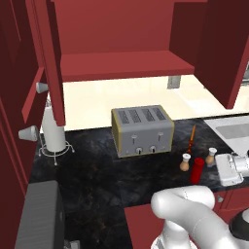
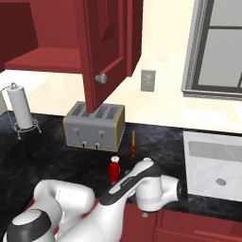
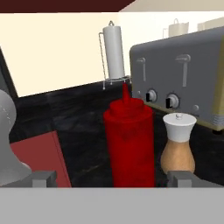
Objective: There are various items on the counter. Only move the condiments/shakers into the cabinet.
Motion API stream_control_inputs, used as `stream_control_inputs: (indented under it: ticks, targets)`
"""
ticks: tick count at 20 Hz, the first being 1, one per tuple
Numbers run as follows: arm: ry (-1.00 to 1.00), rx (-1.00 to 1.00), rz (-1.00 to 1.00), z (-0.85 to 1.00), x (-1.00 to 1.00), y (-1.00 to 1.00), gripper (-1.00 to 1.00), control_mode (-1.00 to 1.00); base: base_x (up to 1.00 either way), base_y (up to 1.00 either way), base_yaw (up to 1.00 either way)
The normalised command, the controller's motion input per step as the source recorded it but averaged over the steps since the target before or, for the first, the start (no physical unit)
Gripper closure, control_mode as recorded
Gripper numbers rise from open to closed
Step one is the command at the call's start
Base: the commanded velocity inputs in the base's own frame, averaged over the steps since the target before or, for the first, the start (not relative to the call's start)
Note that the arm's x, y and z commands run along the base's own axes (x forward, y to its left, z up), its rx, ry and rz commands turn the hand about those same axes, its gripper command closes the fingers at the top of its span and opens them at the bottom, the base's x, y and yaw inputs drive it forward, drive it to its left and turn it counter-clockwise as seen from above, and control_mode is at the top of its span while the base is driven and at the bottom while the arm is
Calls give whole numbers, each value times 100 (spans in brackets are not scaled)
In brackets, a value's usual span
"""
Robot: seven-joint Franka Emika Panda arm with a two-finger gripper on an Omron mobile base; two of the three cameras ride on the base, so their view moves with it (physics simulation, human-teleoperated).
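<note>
The dark red squeeze bottle (image 3: 129, 140) stands upright on the black counter (image 1: 97, 180), straight ahead of my open gripper (image 3: 113, 179). Its fingertips (image 3: 43, 178) sit wide apart on either side of the bottle's base, not touching it. One tan shaker (image 3: 178, 144) stands just right of the bottle. From the left base view, the bottle (image 1: 197, 170) stands between two shakers (image 1: 185, 163) (image 1: 211, 156), with my white hand (image 1: 228, 168) to its right. The thin orange-red candle stands behind them. The red cabinet (image 1: 126, 65) hangs open above, its shelf bare.
A grey four-slot toaster (image 1: 142, 130) sits behind the bottle. A paper towel holder (image 1: 52, 131) stands at the far left. A steel sink (image 2: 215, 163) lies to the right. An open cabinet door (image 2: 106, 47) hangs over the toaster. The counter's front edge (image 3: 57, 148) runs close by.
</note>
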Motion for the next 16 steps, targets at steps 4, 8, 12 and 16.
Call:
stream_control_inputs:
  ticks: [4,8,12,16]
  targets:
    - [4,0,0,-6,16,0,-100,-100,0,0,0]
    - [5,0,0,-8,15,0,-100,-100,0,0,0]
    - [7,0,0,-10,11,0,-100,-100,0,0,0]
    - [8,0,0,-6,8,4,-100,-100,0,0,0]
